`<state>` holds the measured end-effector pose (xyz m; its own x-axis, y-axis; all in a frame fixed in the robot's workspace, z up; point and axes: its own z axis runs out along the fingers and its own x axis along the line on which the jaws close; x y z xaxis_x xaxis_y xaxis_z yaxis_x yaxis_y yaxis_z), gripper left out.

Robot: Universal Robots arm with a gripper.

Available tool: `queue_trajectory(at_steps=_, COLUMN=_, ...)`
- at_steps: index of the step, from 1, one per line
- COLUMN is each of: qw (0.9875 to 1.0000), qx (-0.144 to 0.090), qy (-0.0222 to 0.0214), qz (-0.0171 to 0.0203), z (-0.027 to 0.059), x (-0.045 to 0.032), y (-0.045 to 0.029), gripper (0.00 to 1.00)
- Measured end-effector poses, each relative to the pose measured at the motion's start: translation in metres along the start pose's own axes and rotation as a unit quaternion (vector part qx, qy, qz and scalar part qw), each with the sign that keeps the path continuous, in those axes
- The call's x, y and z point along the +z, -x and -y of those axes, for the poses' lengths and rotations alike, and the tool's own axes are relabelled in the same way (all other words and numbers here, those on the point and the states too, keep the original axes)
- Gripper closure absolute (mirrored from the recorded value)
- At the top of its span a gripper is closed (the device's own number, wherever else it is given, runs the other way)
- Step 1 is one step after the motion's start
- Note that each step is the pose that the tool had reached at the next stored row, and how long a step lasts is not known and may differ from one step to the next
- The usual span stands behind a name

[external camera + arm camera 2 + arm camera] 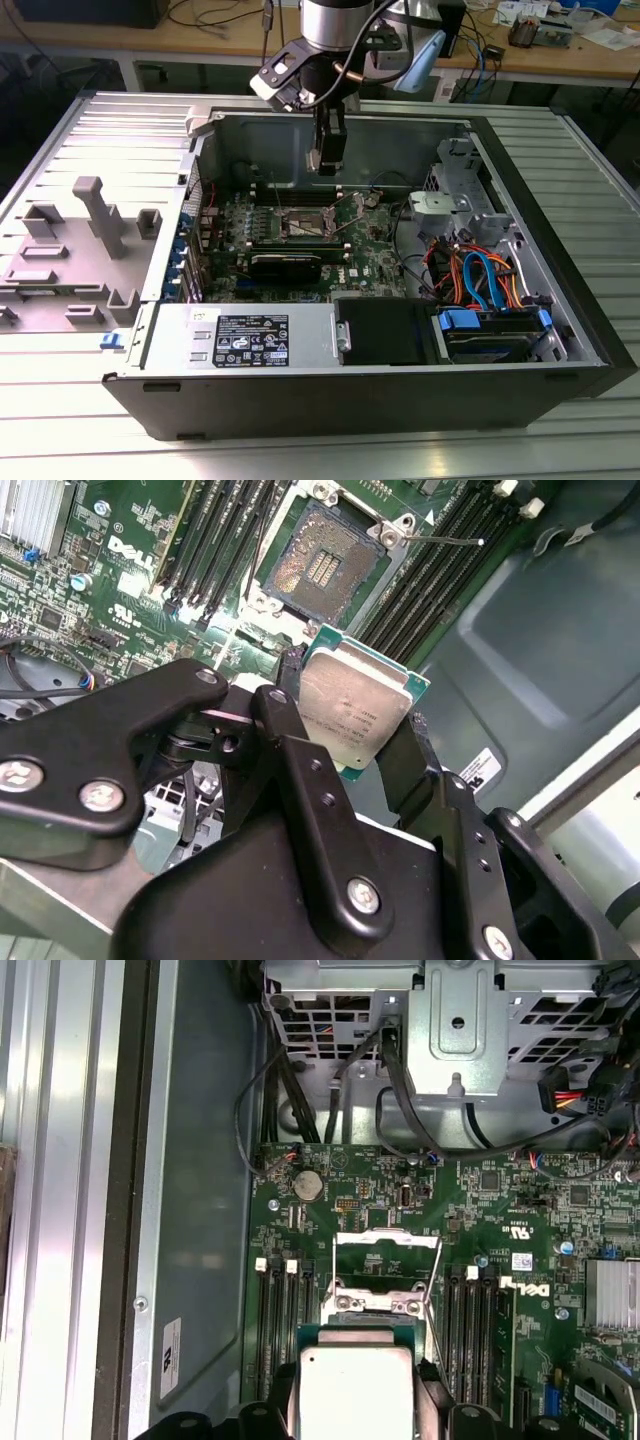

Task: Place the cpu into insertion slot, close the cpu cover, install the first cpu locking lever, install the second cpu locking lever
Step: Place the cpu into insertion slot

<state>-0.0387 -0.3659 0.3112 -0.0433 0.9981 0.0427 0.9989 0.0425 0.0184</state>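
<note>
Silvery cpu (pixel 355 718), clamped between black jaws

Matt brushed silvery metal on cpu (pixel 352 715) top, green pcb rim. Insertion slot (pixel 325 565): gold-ish pins, shiny steel frame. Motherboard (pixel 130 560): glossy green.

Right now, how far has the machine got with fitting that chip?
Nothing is seated yet. The gripper holds the cpu in the air above the board. The insertion slot is empty and the cpu cover stands open, so placing, closing and locking remain.
</note>
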Motion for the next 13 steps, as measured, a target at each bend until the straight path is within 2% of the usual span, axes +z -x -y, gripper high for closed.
queue_trajectory(at_steps=11, qw=1.0000, qx=0.000, qy=0.0000, qz=0.0000, z=0.0000, x=0.0004, y=0.0000, gripper=0.45)
queue_trajectory(at_steps=13, qw=1.0000, qx=0.000, qy=0.0001, qz=0.0005, z=0.0003, x=0.0029, y=0.0000, gripper=0.45)
